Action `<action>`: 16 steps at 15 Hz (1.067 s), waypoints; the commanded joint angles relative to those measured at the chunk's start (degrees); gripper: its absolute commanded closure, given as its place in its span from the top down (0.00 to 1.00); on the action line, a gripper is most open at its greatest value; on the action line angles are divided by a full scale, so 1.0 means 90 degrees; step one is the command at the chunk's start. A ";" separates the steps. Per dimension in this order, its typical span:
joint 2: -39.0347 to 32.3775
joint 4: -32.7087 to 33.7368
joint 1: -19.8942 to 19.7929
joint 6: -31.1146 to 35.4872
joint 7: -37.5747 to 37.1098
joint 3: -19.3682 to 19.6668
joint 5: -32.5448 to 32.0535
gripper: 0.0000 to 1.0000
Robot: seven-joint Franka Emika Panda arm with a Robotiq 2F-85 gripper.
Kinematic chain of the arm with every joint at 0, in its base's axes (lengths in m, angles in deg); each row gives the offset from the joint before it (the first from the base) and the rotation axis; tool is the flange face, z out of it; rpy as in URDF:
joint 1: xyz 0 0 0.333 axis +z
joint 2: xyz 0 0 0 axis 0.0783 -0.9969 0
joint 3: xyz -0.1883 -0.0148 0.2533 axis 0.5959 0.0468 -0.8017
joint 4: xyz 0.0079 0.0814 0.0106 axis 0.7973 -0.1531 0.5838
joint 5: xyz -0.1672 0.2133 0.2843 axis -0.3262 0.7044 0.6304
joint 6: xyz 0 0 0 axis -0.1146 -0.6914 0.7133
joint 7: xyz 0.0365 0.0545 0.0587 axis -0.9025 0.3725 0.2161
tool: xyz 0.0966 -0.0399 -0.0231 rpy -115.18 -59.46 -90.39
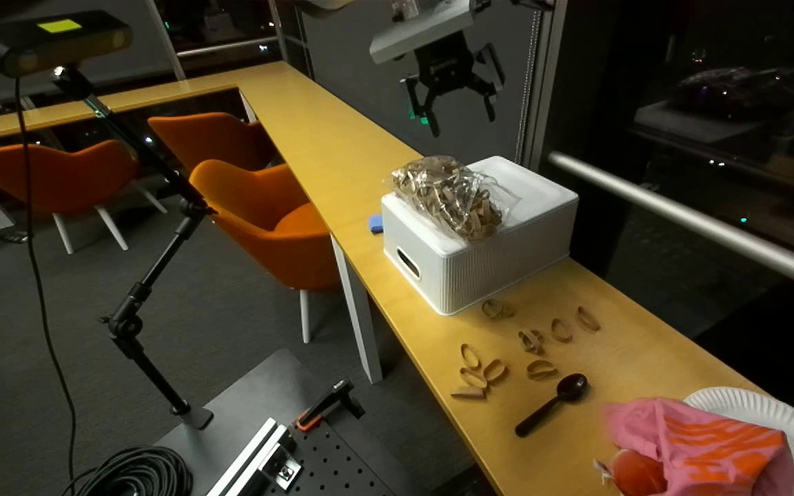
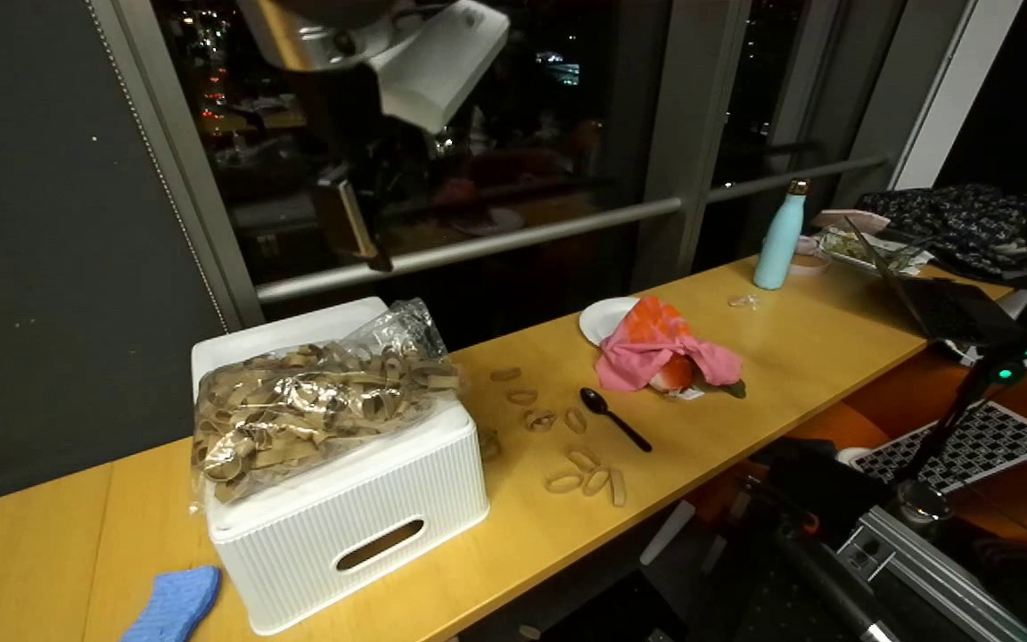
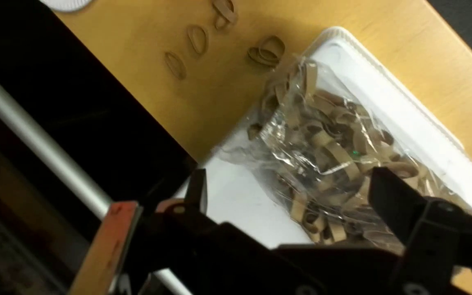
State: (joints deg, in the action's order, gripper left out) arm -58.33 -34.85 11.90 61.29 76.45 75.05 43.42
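My gripper stands open above the white ribbed box, with nothing between its fingers. A clear plastic bag of tan rings lies on the box lid, below the gripper and apart from it. In the wrist view the bag spreads between and beyond the wide-apart fingertips, and bare white lid shows beside it. An exterior view gives the gripper side-on and dark, over the back of the bag. Several loose tan rings are scattered on the table beside the box.
A black spoon lies past the loose rings, near a pink and orange cloth by a white plate. A blue sponge rests beside the box. Along the window runs a metal rail. Farther off stands a light-blue bottle.
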 commanded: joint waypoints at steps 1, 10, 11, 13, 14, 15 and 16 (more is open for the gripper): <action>0.1251 -0.1250 -0.0414 -0.0316 -0.0571 0.0082 0.0001 1.00; 0.3028 -0.4484 -0.1460 0.0625 -0.1168 0.0161 0.0531 1.00; 0.3106 -0.4778 -0.1515 0.0948 -0.1123 0.0176 0.0751 1.00; 0.3245 -0.5404 -0.1586 0.1671 -0.1047 0.0182 0.1146 1.00; 0.3278 -0.5673 -0.1614 0.1962 -0.1006 0.0188 0.1291 1.00; 0.3270 -0.5897 -0.1646 0.2287 -0.0915 0.0210 0.1450 1.00; 0.3215 -0.6073 -0.1668 0.2605 -0.0850 0.0219 0.1576 1.00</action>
State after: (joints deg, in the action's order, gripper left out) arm -31.55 -83.22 -2.42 77.38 66.72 76.37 53.83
